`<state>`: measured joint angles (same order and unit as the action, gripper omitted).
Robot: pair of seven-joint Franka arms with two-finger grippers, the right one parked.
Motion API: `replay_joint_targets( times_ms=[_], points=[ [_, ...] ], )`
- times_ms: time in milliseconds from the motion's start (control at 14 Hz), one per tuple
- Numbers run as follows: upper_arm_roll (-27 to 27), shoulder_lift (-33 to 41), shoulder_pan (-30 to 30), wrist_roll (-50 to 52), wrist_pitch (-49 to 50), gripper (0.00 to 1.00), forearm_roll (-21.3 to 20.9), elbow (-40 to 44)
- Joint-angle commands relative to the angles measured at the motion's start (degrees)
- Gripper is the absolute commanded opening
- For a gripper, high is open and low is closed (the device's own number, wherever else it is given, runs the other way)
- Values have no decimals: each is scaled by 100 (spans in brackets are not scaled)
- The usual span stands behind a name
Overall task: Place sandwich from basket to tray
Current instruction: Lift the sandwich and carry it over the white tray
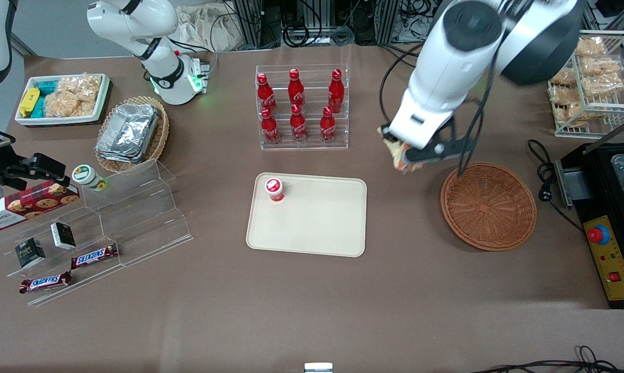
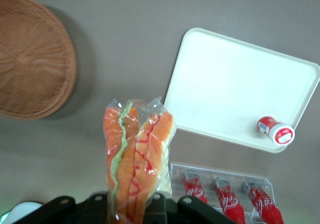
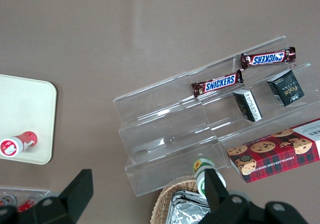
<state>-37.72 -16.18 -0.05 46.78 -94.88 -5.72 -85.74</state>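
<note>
Above the table between basket (image 1: 488,206) and tray (image 1: 312,228) — pincer (image 1: 406,155) gripping sandwich (image 2: 136,156).

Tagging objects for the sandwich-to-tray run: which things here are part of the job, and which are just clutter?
Job:
- sandwich, held in the left gripper, in the air between basket and tray
- basket, now empty
- tray

Clutter:
- small red-capped bottle on the tray
- cola bottles in a clear rack
- Snickers bars
- cookie box
- foil trays
</note>
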Motion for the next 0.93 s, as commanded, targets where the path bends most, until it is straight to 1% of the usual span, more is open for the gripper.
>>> replay_joint_targets(
  times_ms=[0, 143, 286, 643, 714, 857],
  points=[
    [-60, -1059, -276, 174, -607, 19, -332, 216],
    [-60, -1762, -547, 252, -1135, 19, -866, 216],
    [-16, -2255, -741, 419, -1488, 19, -1202, 216],
    [-25, -2889, -759, 429, -1770, 20, -1668, 207],
    [-16, -2977, -864, 429, -1857, 21, -1782, 216],
    [28, -3127, -979, 429, -2103, 22, -1818, 251]
  ],
)
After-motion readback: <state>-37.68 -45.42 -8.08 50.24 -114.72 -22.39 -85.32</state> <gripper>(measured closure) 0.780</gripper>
